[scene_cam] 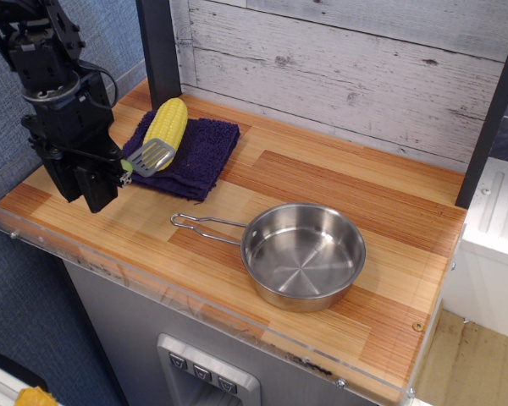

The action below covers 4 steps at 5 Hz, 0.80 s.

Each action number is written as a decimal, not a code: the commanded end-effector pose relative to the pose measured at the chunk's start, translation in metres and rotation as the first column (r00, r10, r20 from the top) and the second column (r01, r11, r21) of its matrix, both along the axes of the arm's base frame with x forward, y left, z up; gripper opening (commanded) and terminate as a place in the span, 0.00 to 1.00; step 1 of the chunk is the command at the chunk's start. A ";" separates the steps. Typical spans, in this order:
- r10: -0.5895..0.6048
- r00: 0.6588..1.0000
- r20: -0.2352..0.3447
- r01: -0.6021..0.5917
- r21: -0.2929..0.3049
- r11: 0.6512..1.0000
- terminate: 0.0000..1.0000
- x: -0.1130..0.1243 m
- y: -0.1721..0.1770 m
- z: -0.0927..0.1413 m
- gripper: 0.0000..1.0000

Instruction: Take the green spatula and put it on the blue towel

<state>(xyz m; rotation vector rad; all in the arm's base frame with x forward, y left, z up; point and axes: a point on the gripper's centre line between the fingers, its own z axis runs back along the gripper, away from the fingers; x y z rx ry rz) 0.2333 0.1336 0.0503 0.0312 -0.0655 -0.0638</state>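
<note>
- A yellow corn cob (164,121) lay at the back left.
- A steel pan (303,255) stood empty on the wooden counter (339,182), handle pointing left.

Wooden counter (322,182): blue towel (199,152), steel pan (300,254)

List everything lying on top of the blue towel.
On the towel lies a corn cob at its back left. The spatula blade sits over the left edge, handle held in the gripper. Whether the blade touches the cloth cannot be told; the left corner is hidden.
</note>
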 end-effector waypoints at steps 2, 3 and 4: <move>0.014 0.999 -0.031 -0.011 0.090 0.996 0.00 -0.002 0.013 0.008 0.00; 0.051 0.998 -0.032 -0.048 0.063 0.997 0.00 -0.009 0.025 0.007 0.00; 0.057 0.998 -0.035 -0.055 0.052 0.997 0.00 -0.012 0.028 0.007 0.00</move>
